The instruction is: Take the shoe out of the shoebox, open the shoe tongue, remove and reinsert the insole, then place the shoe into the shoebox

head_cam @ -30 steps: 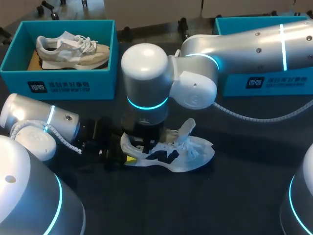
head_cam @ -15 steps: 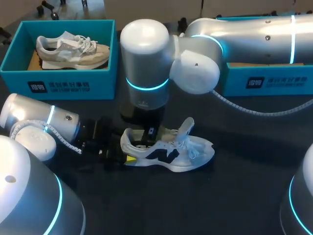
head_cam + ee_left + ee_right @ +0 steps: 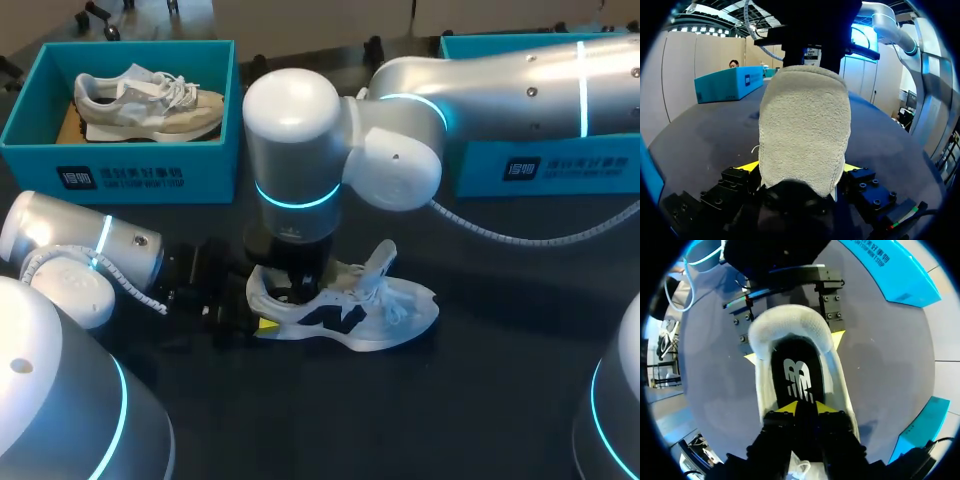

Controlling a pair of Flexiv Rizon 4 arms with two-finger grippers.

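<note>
The white sneaker with a dark blue mark on its side (image 3: 345, 310) stands upright on the dark table (image 3: 480, 380), out in the middle. Its toe points to my right and its heel points to my left. Its white tongue (image 3: 380, 260) is pulled up and sticks out over the laces.

My left arm (image 3: 80, 250) lies low over the table. My left jaws (image 3: 799, 167) hold the fuzzy heel of the sneaker, with one yellow tip touching each side.

My right arm (image 3: 480, 90) comes across from the right and points straight down over the sneaker. My right jaws (image 3: 804, 407) are narrow, with the two yellow tips almost together. They are down in the mouth of the sneaker, at the flat black insole with a white mark (image 3: 795, 370). The insole lies inside the sneaker, and the tips are at the part near the tongue. I cannot tell if they pinch it.

A teal cardboard shoebox (image 3: 560, 165) sits at the far right of the table, partly behind my right arm. A second teal shoebox (image 3: 120, 175) sits at the far left. A beige and grey sneaker (image 3: 150, 100) lies inside that one. Both boxes are well apart from the white sneaker.
</note>
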